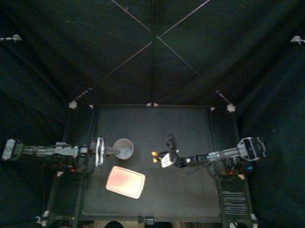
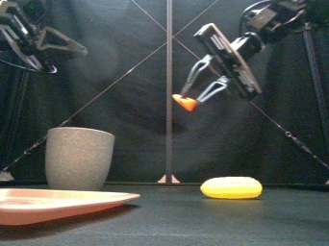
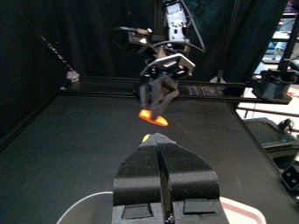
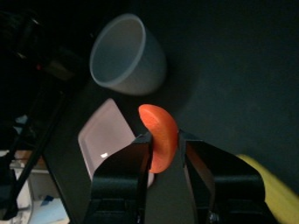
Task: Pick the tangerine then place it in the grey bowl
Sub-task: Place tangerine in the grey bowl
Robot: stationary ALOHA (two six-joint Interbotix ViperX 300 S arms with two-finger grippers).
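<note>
**Right claw clamped on the tangerine, up in the air**

Right gripper (image 2: 195,94): jaws closed on the tangerine (image 2: 187,103), a small orange wedge. I see it pinched between the two jaws in the right wrist view, most of it sticking out past the tips. It hangs well clear of the tabletop (image 2: 167,219), over about the middle.

Grey bowl (image 2: 80,159): upright on the tabletop, left of the middle, mouth open. The tangerine is off to its right and higher than its rim, not over it.

Pink tray (image 2: 52,204): flat, near the front edge, left of the middle.

Yellow toy (image 2: 232,187): lies on the tabletop right of the bowl, apart from it.

Left gripper (image 3: 162,147): jaws pressed together, holding nothing, raised by the left edge.
</note>
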